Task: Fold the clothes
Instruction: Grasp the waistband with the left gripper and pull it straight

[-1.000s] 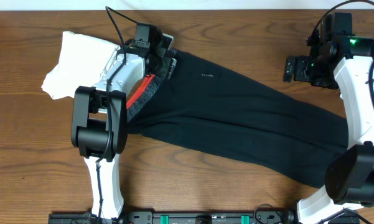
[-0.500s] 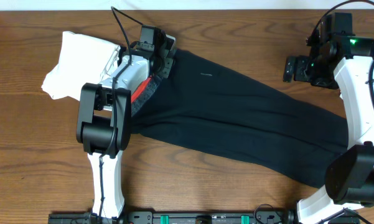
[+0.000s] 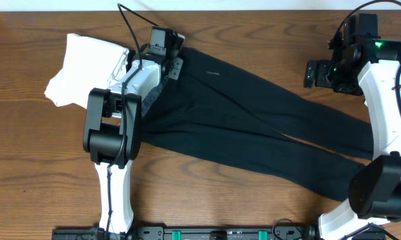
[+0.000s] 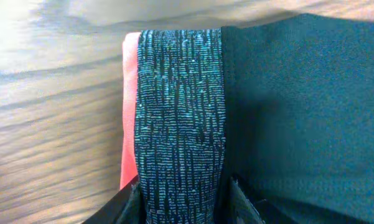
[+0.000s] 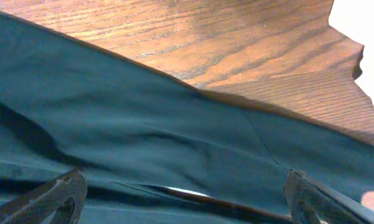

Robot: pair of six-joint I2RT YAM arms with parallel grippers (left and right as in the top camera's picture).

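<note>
The long black pants (image 3: 253, 127) lie diagonally across the table, with the waist at the far left and the legs running to the near right. My left gripper (image 3: 172, 59) is shut on the grey waistband (image 4: 180, 112), whose red edge (image 4: 129, 112) shows beside it; its fingers (image 4: 241, 204) press both sides of the band. My right gripper (image 3: 309, 73) is open and empty, near the far edge of the pants. In the right wrist view its fingers (image 5: 56, 196) stand wide apart over the black cloth (image 5: 143, 124). A white garment (image 3: 80, 70) lies at the far left.
The wooden table (image 3: 207, 193) shows bare wood along the front and at the far middle. A thin wedge of wood shows between the two pant legs (image 3: 313, 141). Both arm bases stand at the near edge.
My left gripper has moved toward the far edge with the waistband, so the red edge no longer shows from above. The pants have shifted and the legs have parted slightly. The right arm has not moved.
</note>
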